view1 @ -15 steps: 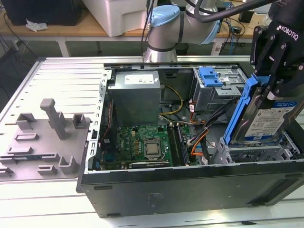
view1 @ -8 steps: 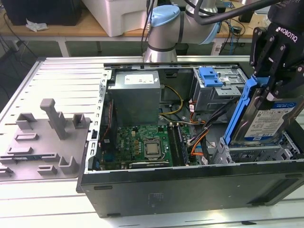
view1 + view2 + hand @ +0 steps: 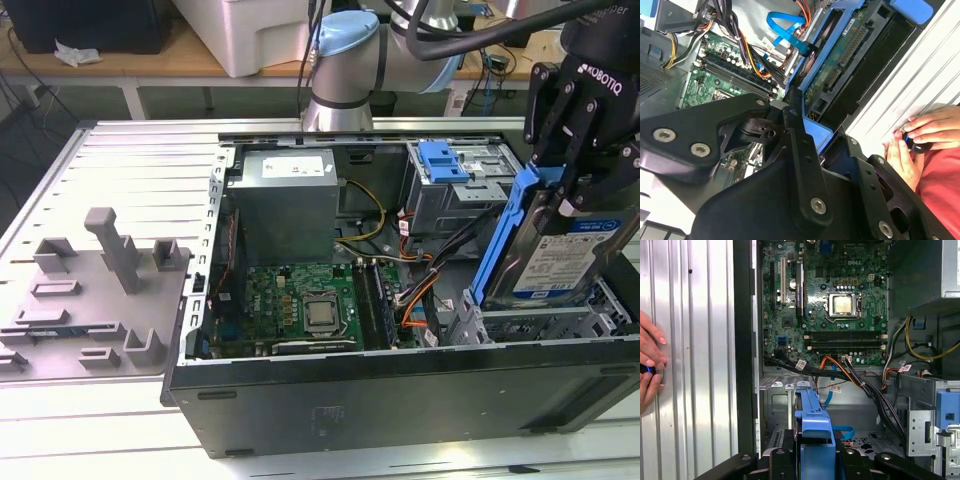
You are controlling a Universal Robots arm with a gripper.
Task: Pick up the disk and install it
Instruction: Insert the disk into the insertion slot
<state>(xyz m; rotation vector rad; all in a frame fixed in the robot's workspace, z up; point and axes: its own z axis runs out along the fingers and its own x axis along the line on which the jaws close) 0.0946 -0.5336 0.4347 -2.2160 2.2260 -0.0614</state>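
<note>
In the exterior view, your end effector [image 3: 572,188] is clamped on the disk [image 3: 555,262], with its fingers closed over the upper end of the blue bracket [image 3: 503,225]. The disk hangs below the end effector and is tilted. Its lower end is at the mouth of the open metal bay [image 3: 540,322] in the corner of the computer case [image 3: 400,405]. I cannot tell whether it is touching the bay yet. Take out the tilt first so both bracket edges meet the bay sides together. Then go down slowly, because a skewed entry is likely to jam.

In the second wrist view, the disk [image 3: 837,70] reaches out ahead of the end effector with its circuit-board side showing. Orange and black cables [image 3: 740,45] lie to one side of it, towards the motherboard [image 3: 715,80]. Keep the disk off those cables. On the other side, beyond the case wall, a person's hand [image 3: 927,127] rests on the ribbed surface [image 3: 920,65], so keep your motion inside the case.

In the first wrist view, the bracket [image 3: 812,425] sits centred between the fingers, and the grip looks square. A bundle of cables [image 3: 860,382] crosses just ahead of the end effector. Watch that nothing gets pinched under the disk.
</note>
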